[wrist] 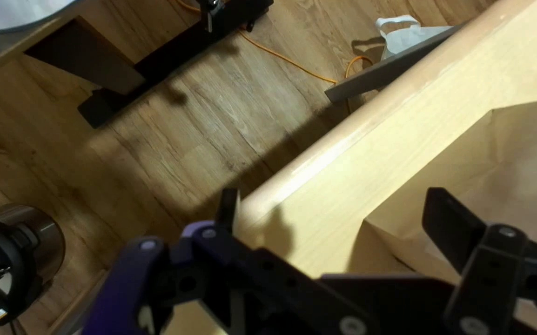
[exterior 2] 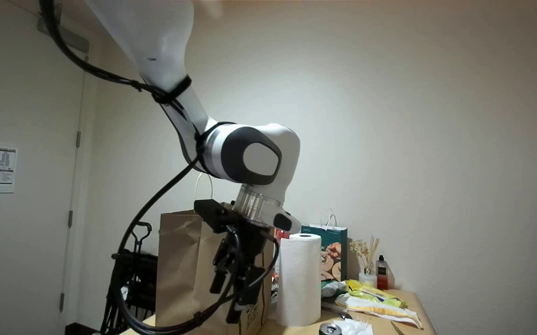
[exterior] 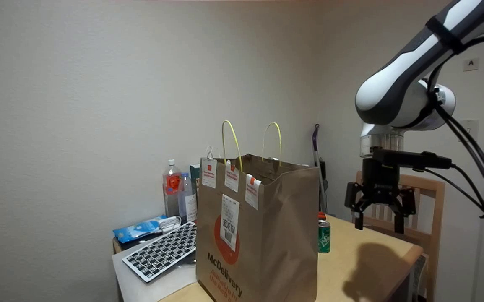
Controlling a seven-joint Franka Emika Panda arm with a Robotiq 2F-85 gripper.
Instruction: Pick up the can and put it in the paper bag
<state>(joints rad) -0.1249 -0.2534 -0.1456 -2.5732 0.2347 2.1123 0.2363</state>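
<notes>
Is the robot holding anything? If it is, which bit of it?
Nothing is held. The fingers are spread open with nothing between them, and the green can stands on the table.

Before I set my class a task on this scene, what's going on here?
A white-and-black robot arm is meant to put a small green cylindrical can into a large brown paper bag. Nothing is being handled: its black gripper hangs open and empty, higher than the pale wooden table. The can stands on the table, seen just past the bag's edge in an exterior view, not yet picked up. The bag stands upright, its top open.
</notes>
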